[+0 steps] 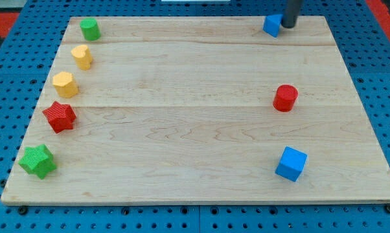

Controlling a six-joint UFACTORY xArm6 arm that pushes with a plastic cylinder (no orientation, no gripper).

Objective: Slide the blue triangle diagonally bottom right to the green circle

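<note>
A blue triangle block (271,25) lies near the top edge of the wooden board (195,129), right of centre. My tip (289,25) is the dark rod's lower end, right beside the blue triangle on its right, touching or nearly touching it. A green circle block (89,28) stands at the board's top left corner, far from the triangle.
Down the left side lie a yellow heart block (82,56), a yellow hexagon block (65,85), a red star block (59,116) and a green star block (38,160). A red cylinder (286,98) and a blue cube (291,163) stand on the right.
</note>
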